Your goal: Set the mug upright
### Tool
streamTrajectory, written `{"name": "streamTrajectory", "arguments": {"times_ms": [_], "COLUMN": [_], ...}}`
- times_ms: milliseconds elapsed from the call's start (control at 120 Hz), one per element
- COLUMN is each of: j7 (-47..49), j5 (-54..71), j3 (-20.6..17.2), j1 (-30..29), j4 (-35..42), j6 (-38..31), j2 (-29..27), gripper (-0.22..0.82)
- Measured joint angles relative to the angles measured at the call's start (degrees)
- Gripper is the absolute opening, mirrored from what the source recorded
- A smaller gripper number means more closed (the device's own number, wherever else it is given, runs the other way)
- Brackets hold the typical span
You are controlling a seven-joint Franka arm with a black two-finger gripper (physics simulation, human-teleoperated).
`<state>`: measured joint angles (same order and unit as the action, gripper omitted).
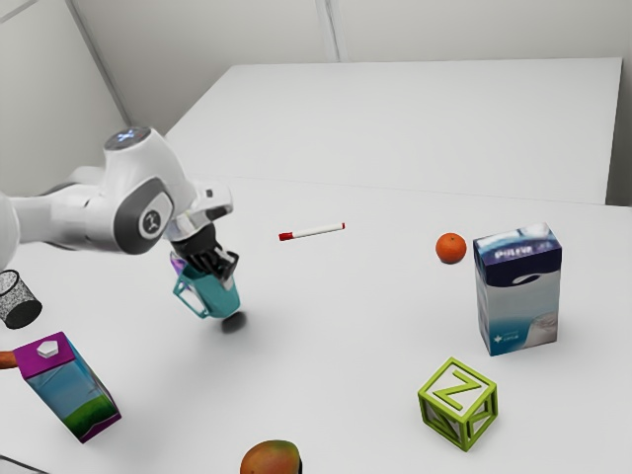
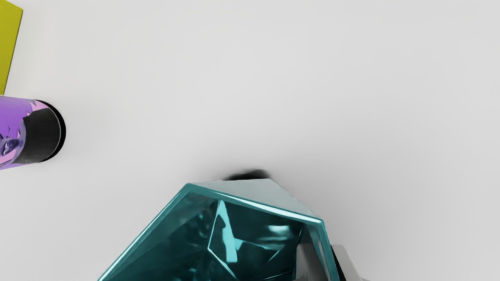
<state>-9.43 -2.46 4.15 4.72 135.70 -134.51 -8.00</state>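
Shiny teal, flat-sided mug (image 2: 254, 234), tipped, one wall pinched in the black gripper (image 2: 330, 263). Hold snugly, turn slowly, rest bottom flat on white counter (image 1: 346, 346) before letting go.

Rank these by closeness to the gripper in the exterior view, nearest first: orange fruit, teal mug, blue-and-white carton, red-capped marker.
1. Teal mug: in the gripper.
2. Red-capped marker: toward the exterior view's right.
3. Orange fruit: well beyond the marker.
4. Blue-and-white carton: past the fruit.

Letter "Z" on green cube (image 1: 457, 388)
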Motion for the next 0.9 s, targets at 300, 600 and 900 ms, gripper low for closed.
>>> {"name": "streamTrajectory", "arguments": {"times_ms": [300,600,900], "j7": [3.8,6.5,8.3], "j5": [0.2,0.2,0.3], "j3": [-0.5,-0.5,-0.6], "j1": [1.4,2.2,2.6], "j4": [1.8,2.0,2.0], "j6": [-2.6,-5.1,-6.2], "j2": [0.8,2.9,4.6], "gripper": [-0.17,-0.17,-0.17]}}
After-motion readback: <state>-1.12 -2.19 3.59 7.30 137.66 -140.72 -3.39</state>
